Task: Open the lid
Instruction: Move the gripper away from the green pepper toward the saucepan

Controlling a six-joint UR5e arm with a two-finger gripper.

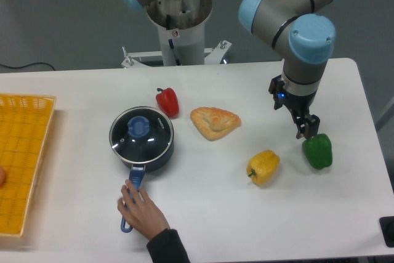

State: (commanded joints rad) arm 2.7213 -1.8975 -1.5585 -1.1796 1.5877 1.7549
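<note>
- A human hand (143, 211) in a dark sleeve reaches in from the 6 o'clock edge of the white table (203, 214), its fingers lying on the end of the long blue handle (132, 200).
- That handle belongs to a dark blue round saucepan (142, 144), which stands just left of the table's centre, the handle running toward 6 o'clock.
- The round transparent glass lid (141, 133), with a thin metal rim and a blue centre knob, sits flat and closed on the saucepan, covering its whole mouth.
- A yellow bell pepper (263, 167) lies at about 4 o'clock from the table's centre, well apart from the pan.
- A green bell pepper (317, 151) lies toward 3 o'clock, near the right edge.
- The two-finger gripper (306, 126) of the grey-and-blue arm points down just above the green pepper's upper edge; whether its fingers are spread or closed cannot be told at this size, and nothing is seen between them.
- A golden triangular pastry (213, 122) lies near the centre, at 2 o'clock from the pan.
- A small red bell pepper (167, 101) sits just beside the pan's rim at 1 o'clock.
- A yellow plastic lattice basket (21, 152) lies at the 9 o'clock edge.
</note>
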